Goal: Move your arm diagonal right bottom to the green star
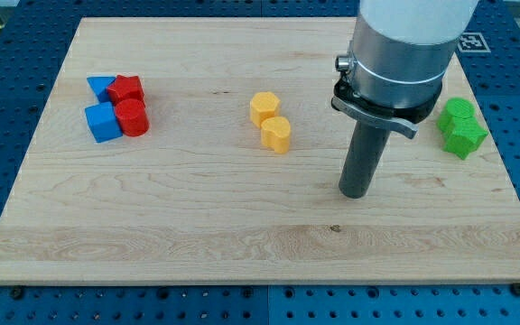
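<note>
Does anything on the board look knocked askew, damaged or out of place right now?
Nothing stands out. Blue and red blocks cluster at the view's left, yellow pair mid-board, green blocks right; my tip rests apart from all.

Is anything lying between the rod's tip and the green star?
Nothing: in the camera view, only bare board separates my tip from the green star, which sits toward the view's right.

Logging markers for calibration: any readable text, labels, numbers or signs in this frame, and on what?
No readable words or numbers anywhere.
Black-and-white square-pattern tag at the view's top right, beside the board: a pattern, no text, partly hidden by the arm.
Blocks and my tip: unmarked.
</note>
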